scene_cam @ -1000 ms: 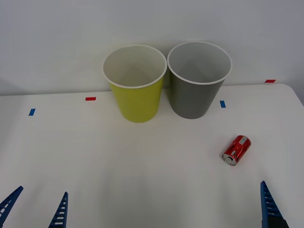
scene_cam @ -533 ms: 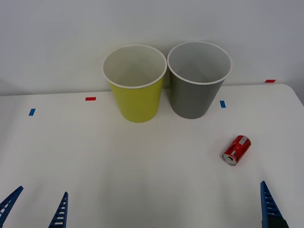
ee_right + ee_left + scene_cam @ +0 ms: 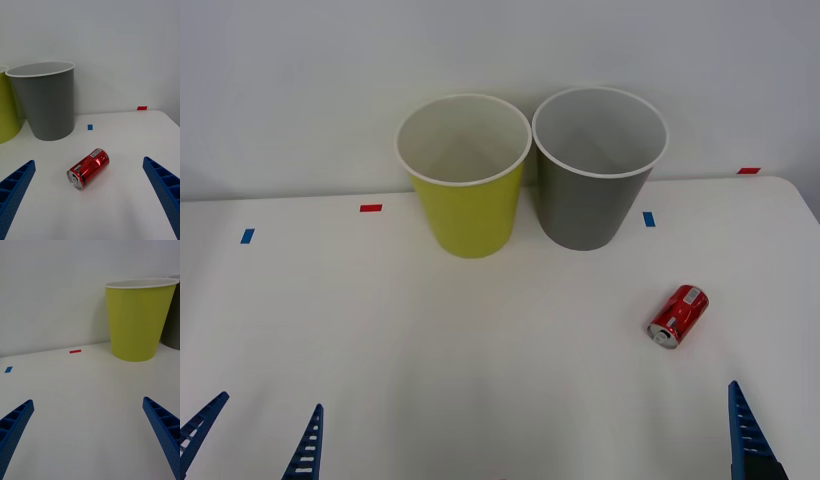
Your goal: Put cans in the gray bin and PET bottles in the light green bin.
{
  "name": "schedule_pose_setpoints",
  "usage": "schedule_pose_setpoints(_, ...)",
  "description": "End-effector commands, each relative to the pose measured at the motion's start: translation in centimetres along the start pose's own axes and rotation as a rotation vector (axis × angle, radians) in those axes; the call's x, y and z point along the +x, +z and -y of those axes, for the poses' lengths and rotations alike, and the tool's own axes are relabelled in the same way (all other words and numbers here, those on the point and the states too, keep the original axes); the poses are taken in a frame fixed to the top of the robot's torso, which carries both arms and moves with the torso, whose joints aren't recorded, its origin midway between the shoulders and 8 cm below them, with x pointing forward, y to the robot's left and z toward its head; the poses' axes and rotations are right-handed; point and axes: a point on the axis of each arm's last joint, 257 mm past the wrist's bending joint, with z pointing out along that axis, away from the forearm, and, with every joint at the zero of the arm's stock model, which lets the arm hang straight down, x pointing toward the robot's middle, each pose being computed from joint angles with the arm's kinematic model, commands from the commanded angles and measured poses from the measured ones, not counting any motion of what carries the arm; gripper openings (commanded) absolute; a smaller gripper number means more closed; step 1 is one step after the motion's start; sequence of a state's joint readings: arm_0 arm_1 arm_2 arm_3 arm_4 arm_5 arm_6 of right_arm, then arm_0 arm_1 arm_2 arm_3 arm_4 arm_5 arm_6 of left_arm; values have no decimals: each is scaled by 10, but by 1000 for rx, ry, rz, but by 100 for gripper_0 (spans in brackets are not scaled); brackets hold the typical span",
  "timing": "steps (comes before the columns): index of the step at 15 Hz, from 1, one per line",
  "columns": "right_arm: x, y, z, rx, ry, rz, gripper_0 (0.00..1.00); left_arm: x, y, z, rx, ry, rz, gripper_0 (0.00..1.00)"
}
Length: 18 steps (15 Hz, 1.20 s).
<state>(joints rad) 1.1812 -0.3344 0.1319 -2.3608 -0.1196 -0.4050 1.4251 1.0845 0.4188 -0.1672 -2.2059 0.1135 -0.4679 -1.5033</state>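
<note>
Nothing had shifted on the white surface [image 3: 480,330] over the preceding second: the red drink can [image 3: 678,315] lay on its side in the same spot, at about four o'clock from the gray bin [image 3: 595,170], silver top turned toward the robot and white label patch toward the wall. The gray bin and the light green bin [image 3: 465,180] stood upright side by side at twelve o'clock, rims nearly touching, both showing bare interiors. The right gripper [image 3: 90,202] sat low at the near edge, at roughly five o'clock in the front view, its blue ribbed fingers spread wide and holding nothing; its wrist camera framed the can squarely between the two fingers but well ahead of them, with the gray bin beyond. The left gripper [image 3: 88,438] waited at seven o'clock, equally wide and empty, facing the light green bin across bare surface. Small red and blue tape marks dotted the far side of the surface. The stillness suggested sorting had not begun: the can was ungrasped, and no PET bottle appeared. The right arm looked best placed to reach forward, close on the can's curved body, which could roll if nudged, and carry it to the gray bin.
</note>
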Motion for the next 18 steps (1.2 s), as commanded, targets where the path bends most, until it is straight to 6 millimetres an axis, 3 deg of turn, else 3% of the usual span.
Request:
schedule_pose_setpoints(1, 0, 0, 0, 0, 0, 0, 100, 0, 0, 0, 0, 0, 0, 100)
schedule_pose_setpoints(2, 23, -2, 2, 14, 13, -41, 100, 0, 0, 0, 0, 0, 0, 100)
schedule_pose_setpoints(10, 13, 7, -6, 7, 19, 18, 100, 0, 0, 0, 0, 0, 0, 100)
schedule_pose_setpoints(15, 23, 33, -9, 10, 59, -19, 100, 0, 0, 0, 0, 0, 0, 100)
schedule_pose_setpoints(18, 30, 43, 3, 40, 67, -53, 100, 0, 0, 0, 0, 0, 0, 100)
